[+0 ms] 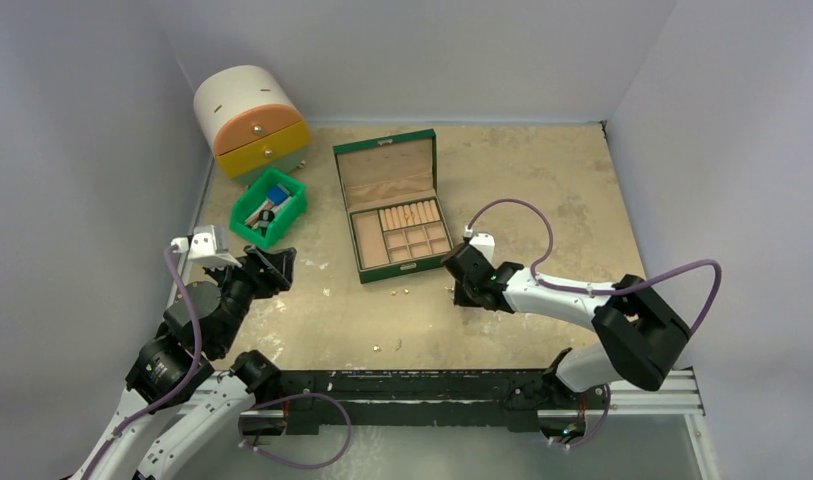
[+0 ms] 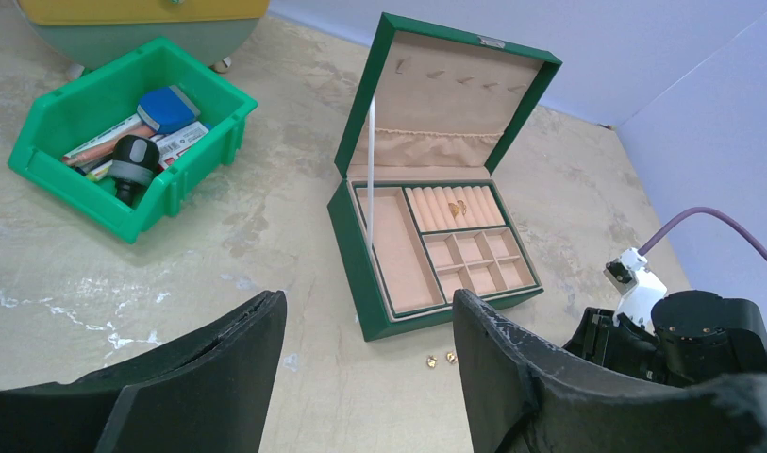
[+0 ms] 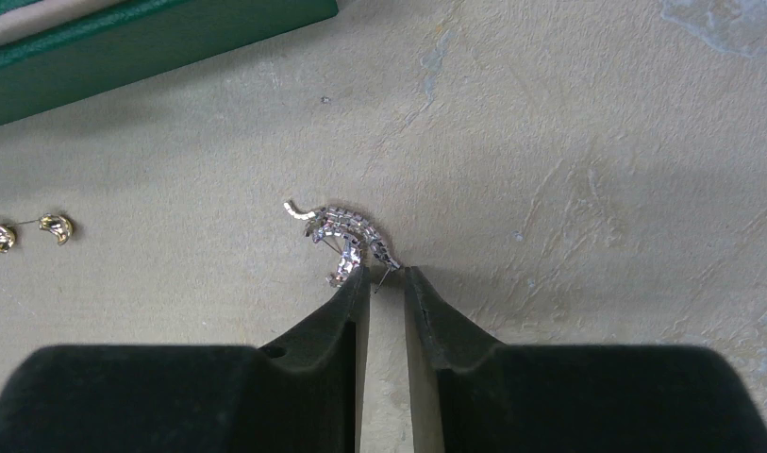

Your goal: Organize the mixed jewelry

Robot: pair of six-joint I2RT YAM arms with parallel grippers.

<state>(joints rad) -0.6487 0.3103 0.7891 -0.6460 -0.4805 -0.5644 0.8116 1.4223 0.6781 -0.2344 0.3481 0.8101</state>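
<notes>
Tiny silver earring [image 3: 346, 231] on the beige worktop [image 3: 596, 142], near the green jewelry box [image 3: 125, 38]. Right fingers [image 3: 337, 321] barely parted, tips straddling its thin pin. Left fingers [image 2: 219, 368] spread wide, empty. Probably light, slippery, easily bent; best pinched across the curved band.

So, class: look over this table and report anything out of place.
Pieces lie loose on the table, outside the open green jewelry box: two gold studs near its front edge and a silver piece at the tips of the right gripper. They belong inside.
</notes>
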